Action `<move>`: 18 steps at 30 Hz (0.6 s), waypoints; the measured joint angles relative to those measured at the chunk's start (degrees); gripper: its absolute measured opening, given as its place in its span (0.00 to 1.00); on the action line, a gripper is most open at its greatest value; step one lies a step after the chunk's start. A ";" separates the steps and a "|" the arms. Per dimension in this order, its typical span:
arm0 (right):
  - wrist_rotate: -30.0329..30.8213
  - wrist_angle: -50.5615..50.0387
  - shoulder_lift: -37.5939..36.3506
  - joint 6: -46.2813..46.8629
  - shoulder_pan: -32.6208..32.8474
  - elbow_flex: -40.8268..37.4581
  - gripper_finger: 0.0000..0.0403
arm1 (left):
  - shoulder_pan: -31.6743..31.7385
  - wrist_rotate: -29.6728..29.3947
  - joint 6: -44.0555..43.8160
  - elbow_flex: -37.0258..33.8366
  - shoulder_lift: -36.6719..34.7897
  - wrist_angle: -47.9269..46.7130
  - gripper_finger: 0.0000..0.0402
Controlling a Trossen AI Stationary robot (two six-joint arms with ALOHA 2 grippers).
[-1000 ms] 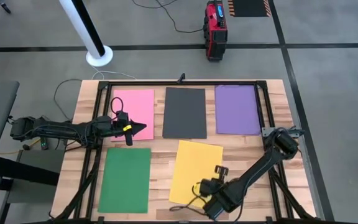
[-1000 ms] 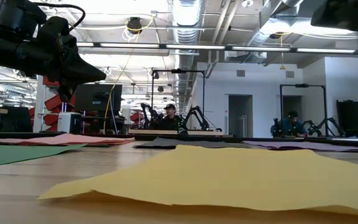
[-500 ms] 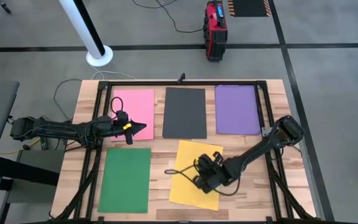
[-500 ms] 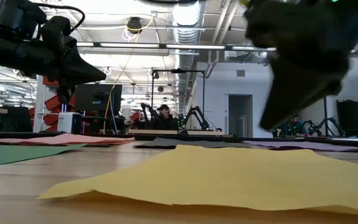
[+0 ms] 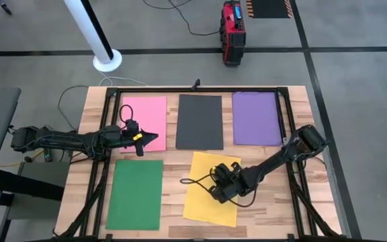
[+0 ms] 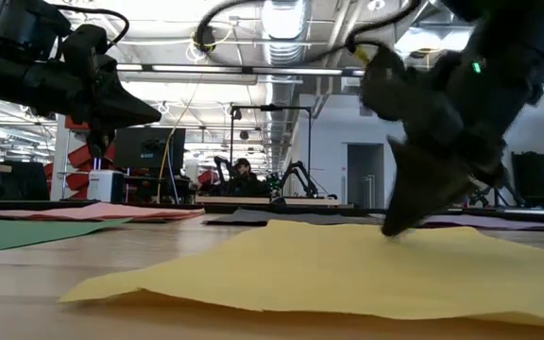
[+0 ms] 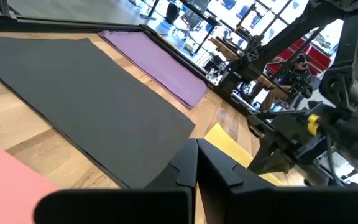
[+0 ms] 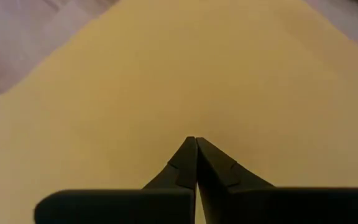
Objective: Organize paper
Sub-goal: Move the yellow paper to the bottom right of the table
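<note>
5 thin, flat, rectangular sheets of paper lie on the pale wooden slatted table [image 5: 177, 156]: pink sheet [image 5: 144, 115], dark grey sheet [image 5: 199, 122] and purple sheet [image 5: 256, 118] in the far row, green sheet [image 5: 136, 193] and yellow sheet [image 5: 203, 202] in the near row. The yellow one sits askew, its near edge rumpled and lifted (clear in the low view). The right gripper [image 5: 215, 193] points steeply down, its fingers pressed together with the tip on the yellow sheet's middle. The left gripper [image 5: 154, 138], fingers likewise closed and empty, hovers level over the pink sheet, arm stretched across.
</note>
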 joint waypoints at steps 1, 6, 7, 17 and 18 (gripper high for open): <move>-0.23 -0.20 0.65 -0.18 0.03 0.00 0.00 | 0.00 0.00 0.25 0.00 0.00 0.00 0.00; -3.35 2.46 3.25 -4.31 -0.31 0.36 0.00 | 0.01 0.07 0.78 0.00 0.00 -0.15 0.00; -4.04 2.30 3.27 -5.00 -0.20 0.36 0.00 | 0.01 0.05 0.79 -0.01 0.02 -0.12 0.00; -8.90 -9.81 -0.36 -10.41 2.76 0.21 0.00 | 0.02 0.15 1.38 0.00 0.00 -0.46 0.00; -9.22 -11.44 -0.66 -10.37 2.98 0.17 0.00 | 0.02 0.17 1.40 -0.01 0.02 -0.49 0.00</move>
